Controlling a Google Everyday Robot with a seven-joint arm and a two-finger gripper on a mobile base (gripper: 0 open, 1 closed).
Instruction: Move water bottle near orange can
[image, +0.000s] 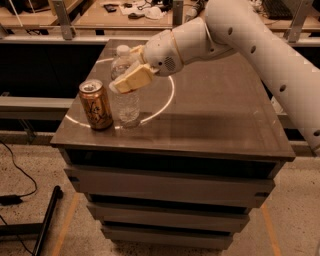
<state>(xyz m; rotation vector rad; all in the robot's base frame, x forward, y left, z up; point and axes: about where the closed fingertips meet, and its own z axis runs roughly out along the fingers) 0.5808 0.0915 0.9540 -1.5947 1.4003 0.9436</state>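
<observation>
The water bottle (128, 106), clear with a white cap, stands upright on the dark table (220, 120) near its front left corner. The orange can (96, 105) stands just left of it, almost touching. My gripper (129, 76), with tan fingers, reaches in from the right and is opening around the bottle's upper body. One finger (134, 80) crosses the front of the bottle and hides its label band. The white arm (250, 35) runs off to the upper right.
A white circle line (167, 102) is marked on the table top. The table is a drawer cabinet with its front edge close below the can. A workbench with clutter (125, 12) stands behind. A cable (20, 192) and a black bar lie on the floor at left.
</observation>
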